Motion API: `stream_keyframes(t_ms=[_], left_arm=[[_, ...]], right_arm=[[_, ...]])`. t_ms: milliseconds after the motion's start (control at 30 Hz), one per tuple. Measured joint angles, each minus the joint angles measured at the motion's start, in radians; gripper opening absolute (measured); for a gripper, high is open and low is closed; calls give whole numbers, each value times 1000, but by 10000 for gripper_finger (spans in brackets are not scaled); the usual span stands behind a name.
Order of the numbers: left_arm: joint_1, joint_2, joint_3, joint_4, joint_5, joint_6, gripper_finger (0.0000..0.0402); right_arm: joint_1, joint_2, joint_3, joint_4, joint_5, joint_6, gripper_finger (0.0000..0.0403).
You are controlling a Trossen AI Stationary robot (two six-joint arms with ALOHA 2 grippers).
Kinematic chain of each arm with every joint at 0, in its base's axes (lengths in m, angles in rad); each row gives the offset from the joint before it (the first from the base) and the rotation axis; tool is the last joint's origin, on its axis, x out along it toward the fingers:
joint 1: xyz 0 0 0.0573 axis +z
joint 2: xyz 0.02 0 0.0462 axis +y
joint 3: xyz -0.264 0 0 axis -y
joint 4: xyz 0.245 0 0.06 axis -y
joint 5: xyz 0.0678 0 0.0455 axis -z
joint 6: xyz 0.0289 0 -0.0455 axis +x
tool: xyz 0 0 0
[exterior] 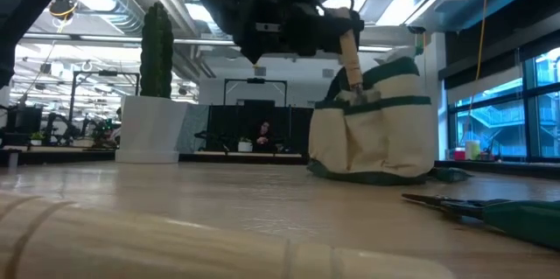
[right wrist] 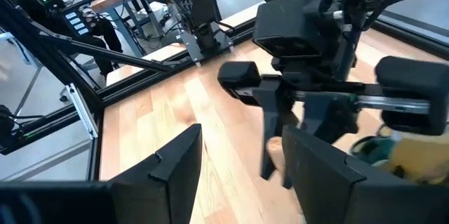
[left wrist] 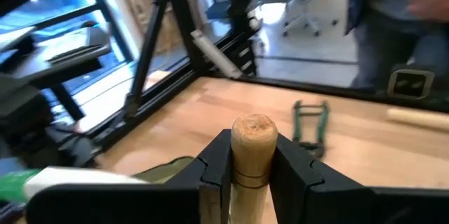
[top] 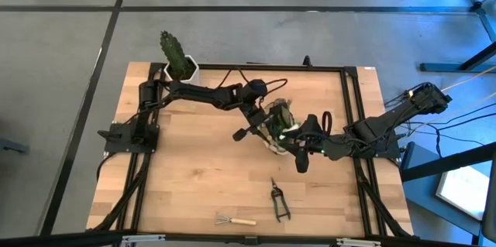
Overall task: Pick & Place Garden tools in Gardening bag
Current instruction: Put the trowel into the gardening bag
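While high view hides it, left pincer (left wrist: 251, 171) grips wooden handle (left wrist: 253, 140).

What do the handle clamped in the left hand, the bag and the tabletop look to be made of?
The rounded pale-brown handle, clamped in the left hand, looks like unvarnished wood: matte, with turned grooves. The cream and green tote bag seems to be soft canvas-like fabric, slumping and creased. The light tabletop looks like wood planks with visible grain and a slight sheen, though it could be laminate.
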Motion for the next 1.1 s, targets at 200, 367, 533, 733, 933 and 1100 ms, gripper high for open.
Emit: stream_keyframes(t_ms=[200, 367, 533, 733, 933, 1100], left_arm=[[41, -3, 18, -7, -9, -42, 59], [61, -4, 72, -122, -34, -32, 59], [57, -6, 159, -340, -133, 93, 59], [77, -7, 183, -398, -146, 37, 59], [118, -9, 184, -427, -161, -39, 59], [127, -9, 184, -365, -212, -138, 59]], right_arm=[[0, 0, 0, 2, -2, 0, 201], [0, -20, 0, 14, -2, -17, 201], [-11, -39, 0, 15, -2, -45, 201], [-27, -54, 0, 13, -32, -76, 201], [-28, -56, 0, 13, -36, -83, 201], [-28, -56, 0, 13, -36, -98, 201]])
